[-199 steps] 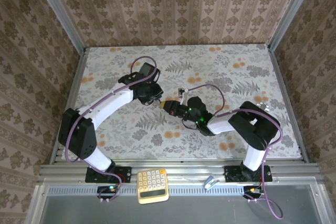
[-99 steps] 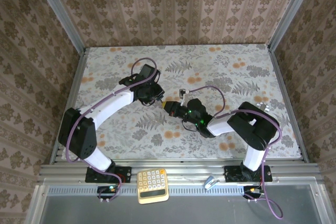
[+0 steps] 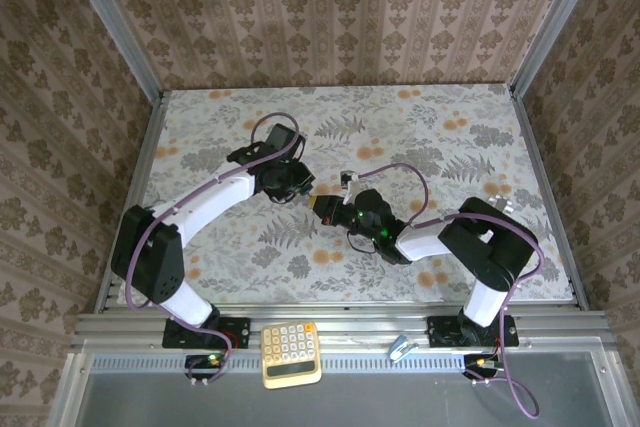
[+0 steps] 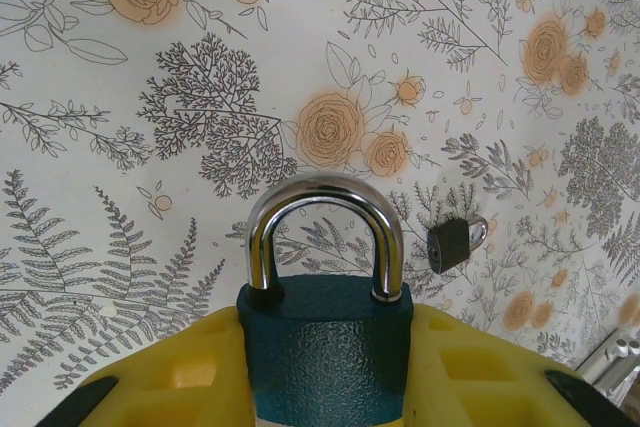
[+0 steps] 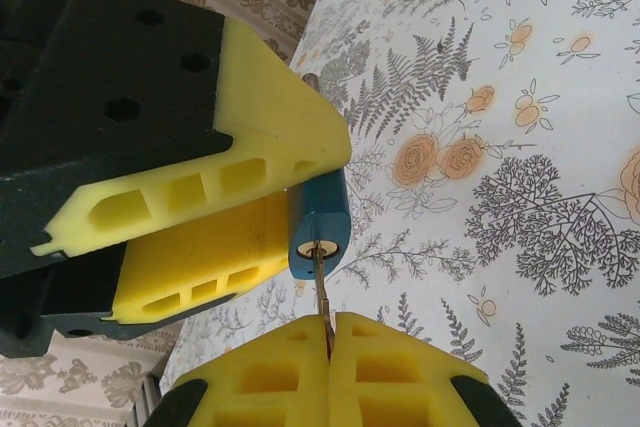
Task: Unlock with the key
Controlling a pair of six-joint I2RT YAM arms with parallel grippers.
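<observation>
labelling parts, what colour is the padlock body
Dark teal-blue padlock body, clearest in left wrist view.

The padlock [image 4: 325,357] had a dark teal-blue, grainy body and a shiny silver shackle [image 4: 325,207]. On either side of the padlock, the left gripper [image 4: 325,332] had bright yellow fingers [image 4: 170,382] with black bases. Beneath the padlock, the right gripper [image 5: 330,332] was yellow as well, and the key [image 5: 322,292] had a dull metallic blade. Behind the padlock, the tablecloth [image 4: 120,247] was white, printed with grey ferns and orange roses.
</observation>
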